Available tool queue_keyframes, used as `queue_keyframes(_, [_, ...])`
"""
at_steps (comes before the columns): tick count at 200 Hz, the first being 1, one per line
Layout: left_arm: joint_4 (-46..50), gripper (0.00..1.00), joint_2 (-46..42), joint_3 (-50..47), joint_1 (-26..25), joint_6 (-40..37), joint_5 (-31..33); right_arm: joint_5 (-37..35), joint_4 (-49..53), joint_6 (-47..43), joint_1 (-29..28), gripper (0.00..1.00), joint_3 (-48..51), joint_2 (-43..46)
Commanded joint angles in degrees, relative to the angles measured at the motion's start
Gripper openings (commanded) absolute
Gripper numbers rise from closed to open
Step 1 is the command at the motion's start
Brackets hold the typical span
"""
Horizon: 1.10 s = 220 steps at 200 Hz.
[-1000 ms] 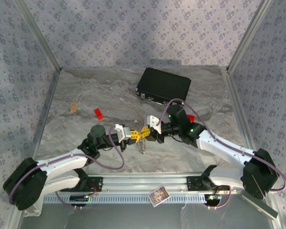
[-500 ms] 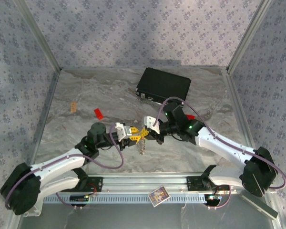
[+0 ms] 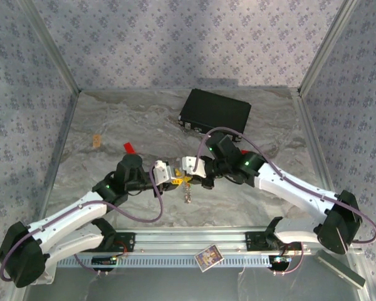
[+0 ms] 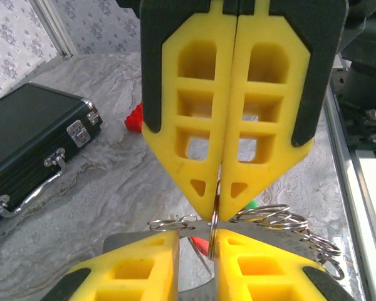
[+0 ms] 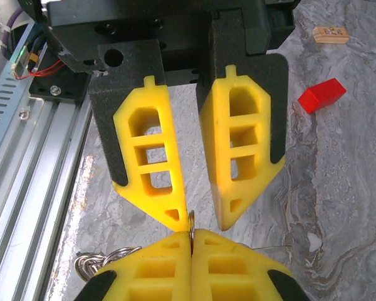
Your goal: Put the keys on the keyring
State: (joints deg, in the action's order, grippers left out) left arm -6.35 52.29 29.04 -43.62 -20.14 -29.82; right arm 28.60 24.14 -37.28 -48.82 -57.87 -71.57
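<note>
Left wrist view: the thin silvery metal keyring (image 4: 268, 217) hangs where the two arms meet. One ring of it is pinched edge-on in the right gripper's (image 4: 220, 210) closed yellow jaws. The left gripper (image 4: 196, 241) faces it tip to tip, jaws apart, above the grey marbled table (image 3: 113, 125). A black rectangular case (image 3: 214, 111) lies farther back.

A black case (image 3: 214, 113) lies far back, a red block (image 3: 130, 148) and wooden tile (image 3: 97, 140) to its left.
</note>
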Motion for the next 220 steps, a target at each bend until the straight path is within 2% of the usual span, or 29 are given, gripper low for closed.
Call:
queue_keyframes(1, [0.69, 0.19, 0.39, 2.35, -0.33, -1.58, -1.39, -0.31, 1.40, -1.66, -0.82, 0.00, -2.60, -0.49])
queue_keyframes(81, [-2.15, 0.00, 1.91, 1.64, -0.33, -1.24, -3.68, 3.25, -2.91, 1.16, -0.01, 0.00, -0.88, 0.30])
queue_keyframes(95, [-6.36, 0.00, 2.17, -0.19, -0.32, 0.32, -3.65, 4.33, -5.51, 3.05, 1.43, 0.24, 1.75, 1.93])
queue_keyframes(107, [-11.66, 0.00, 2.70, -2.32, -0.31, 2.52, -3.83, 5.95, -7.57, 4.81, 3.04, 0.31, 4.08, 3.36])
queue_keyframes(144, [-21.03, 0.00, 3.80, -6.07, -0.33, 5.88, -3.79, 6.05, -9.94, 8.04, 5.59, 0.32, 8.99, 5.54])
queue_keyframes(182, [-21.51, 0.00, 3.70, -6.54, -0.28, 5.90, -3.93, 4.84, -10.43, 9.07, 5.78, 0.31, 10.80, 4.71])
queue_keyframes(220, [-21.21, 0.00, 3.52, -6.54, -0.33, 5.91, -3.87, 4.67, -9.76, 8.63, 5.75, 0.21, 9.94, 3.63])
